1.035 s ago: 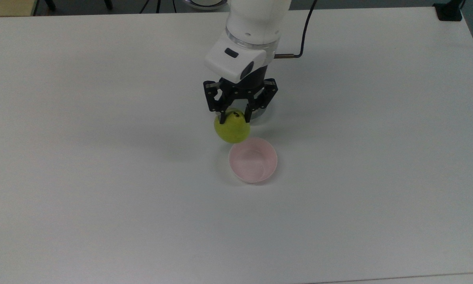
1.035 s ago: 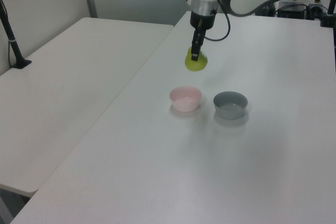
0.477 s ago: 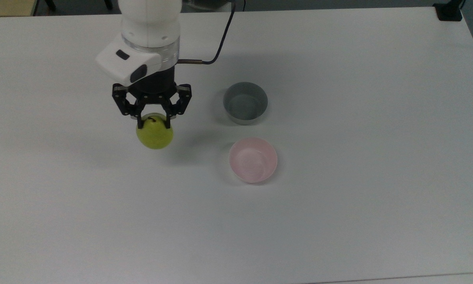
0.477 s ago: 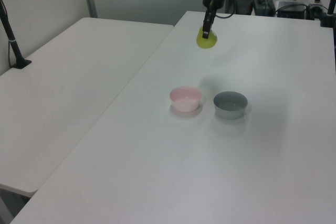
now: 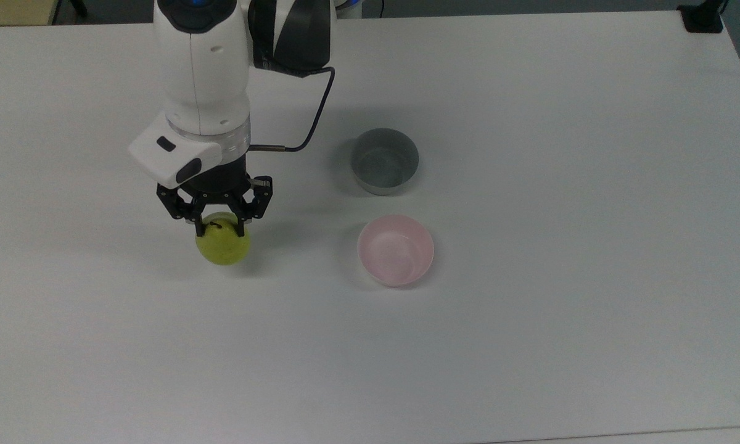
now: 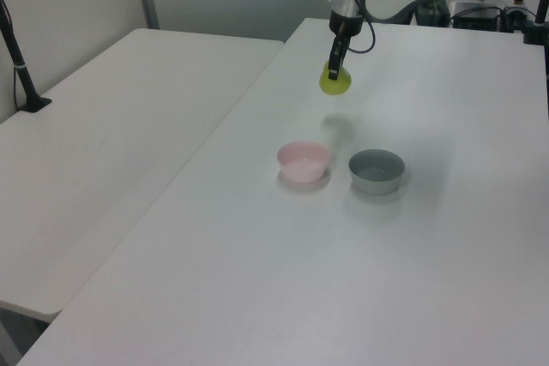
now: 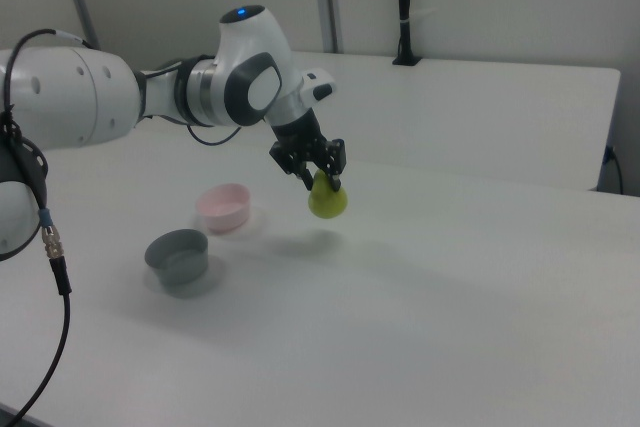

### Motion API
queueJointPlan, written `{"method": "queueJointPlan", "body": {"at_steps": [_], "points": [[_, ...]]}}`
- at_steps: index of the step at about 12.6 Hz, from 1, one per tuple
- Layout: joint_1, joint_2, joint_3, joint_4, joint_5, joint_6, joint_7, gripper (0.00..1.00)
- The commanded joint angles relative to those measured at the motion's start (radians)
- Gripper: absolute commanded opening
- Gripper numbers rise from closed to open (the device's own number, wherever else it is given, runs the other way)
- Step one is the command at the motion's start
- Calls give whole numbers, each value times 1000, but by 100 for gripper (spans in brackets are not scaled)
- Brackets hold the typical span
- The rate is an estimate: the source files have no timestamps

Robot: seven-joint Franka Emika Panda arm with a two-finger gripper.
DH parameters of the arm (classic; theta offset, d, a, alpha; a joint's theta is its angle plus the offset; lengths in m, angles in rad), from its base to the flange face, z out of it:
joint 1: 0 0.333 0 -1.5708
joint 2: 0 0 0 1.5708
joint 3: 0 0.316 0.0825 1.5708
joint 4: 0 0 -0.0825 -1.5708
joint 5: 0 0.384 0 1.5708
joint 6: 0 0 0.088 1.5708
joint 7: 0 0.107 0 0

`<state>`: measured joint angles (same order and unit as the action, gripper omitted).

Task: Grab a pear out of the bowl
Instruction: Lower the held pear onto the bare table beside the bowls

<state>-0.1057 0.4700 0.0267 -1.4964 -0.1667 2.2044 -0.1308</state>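
My gripper [image 5: 220, 233] is shut on the top of the yellow-green pear [image 5: 224, 248], which hangs in the air above the table with its dark stem between the fingers. In the left view the pear [image 6: 335, 81] hangs under the gripper [image 6: 333, 73] well beyond the bowls; in the right view the pear [image 7: 327, 198] hangs under the gripper [image 7: 322, 181] to the right of them. The pale pink bowl [image 5: 396, 250] stands empty on the table, far to the top view's right of the pear. It also appears in the side views as the pink bowl [image 6: 303, 161] and pink bowl [image 7: 224, 206].
An empty grey bowl [image 5: 385, 161] stands just behind the pink one in the top view, also seen as the grey bowl [image 6: 376, 171] and grey bowl [image 7: 177, 254]. The white table [image 5: 530, 320] is wide; a second table [image 6: 103, 126] adjoins it at the left view's left.
The gripper has carried the pear away from above the pink bowl, far toward the top view's left, uncovering the grey bowl, then lower and nearer in the last half second.
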Motion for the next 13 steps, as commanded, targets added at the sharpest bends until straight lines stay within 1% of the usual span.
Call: {"method": "queueJointPlan", "body": {"at_steps": [1,7,9,10,12,13], "points": [[-3,28,-5,-13,3,72,-21,29],[-6,79,-7,-11,0,124,-20,30],[-9,91,-7,-11,-5,126,-20,32],[-8,93,-7,-11,-8,126,-18,37],[-8,93,-7,-11,-8,126,-18,41],[-8,93,-7,-11,-10,126,-20,50]]}}
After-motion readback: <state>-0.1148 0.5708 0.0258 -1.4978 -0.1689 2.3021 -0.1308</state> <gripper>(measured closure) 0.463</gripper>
